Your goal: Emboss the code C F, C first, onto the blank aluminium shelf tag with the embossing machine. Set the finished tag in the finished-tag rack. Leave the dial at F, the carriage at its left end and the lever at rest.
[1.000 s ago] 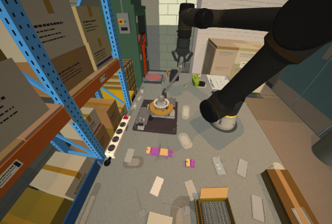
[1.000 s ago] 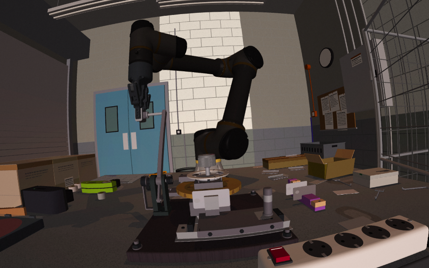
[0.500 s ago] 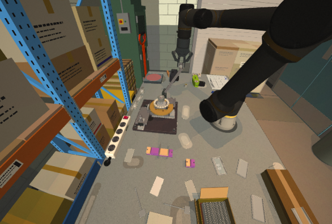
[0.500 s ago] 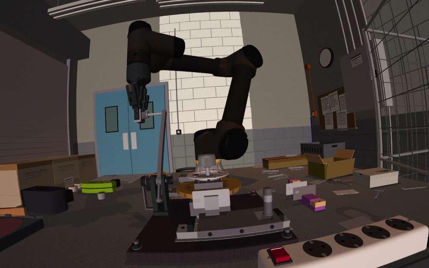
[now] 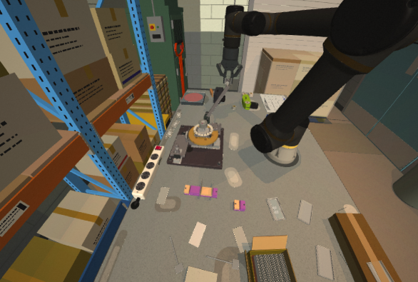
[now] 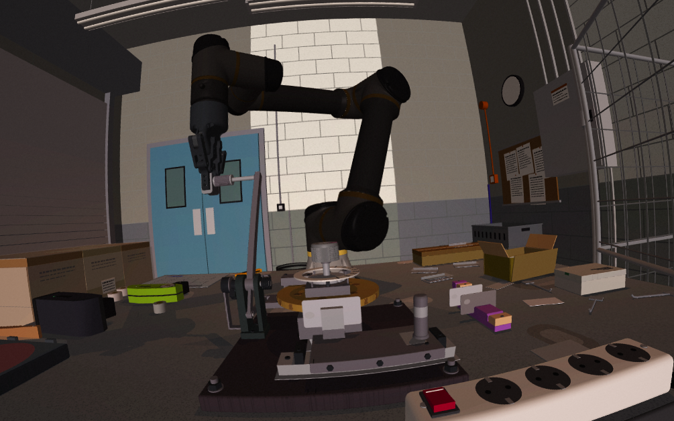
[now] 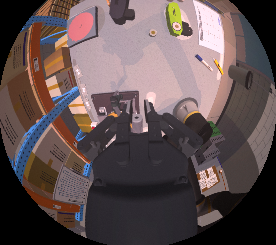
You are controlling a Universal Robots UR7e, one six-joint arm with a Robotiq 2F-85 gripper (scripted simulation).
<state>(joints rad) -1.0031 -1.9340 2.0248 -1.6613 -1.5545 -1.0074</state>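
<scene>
Most of the embossing machine point(image 7: 115, 105) is hidden below my fingers in the wrist camera, and I cannot make out a tag in its carriage. The machine point(image 5: 199, 142) sits on a dark base plate in the middle of the bench, with an orange letter dial point(image 6: 328, 292) and a knurled knob point(image 6: 325, 253) on top. Its lever point(image 6: 252, 235) stands nearly upright at the machine's left side, ending in a knurled handle point(image 7: 137, 123) that sticks out sideways. The finished-tag rack point(image 6: 491, 317), purple and orange, stands to the machine's right. My gripper point(image 6: 208, 180) hangs at the top of the lever around the handle, its fingers partly closed but not gripping it.
Blue shelving point(image 5: 92, 117) with cartons runs along the bench's left edge, beside a white power strip point(image 5: 148, 171). Several loose metal tags point(image 5: 274, 209) and an open box point(image 5: 271, 260) lie at the near end. A black device point(image 7: 119, 7), green tape dispenser point(image 7: 175, 20) and red-disc pad point(image 7: 82, 27) sit behind the lever.
</scene>
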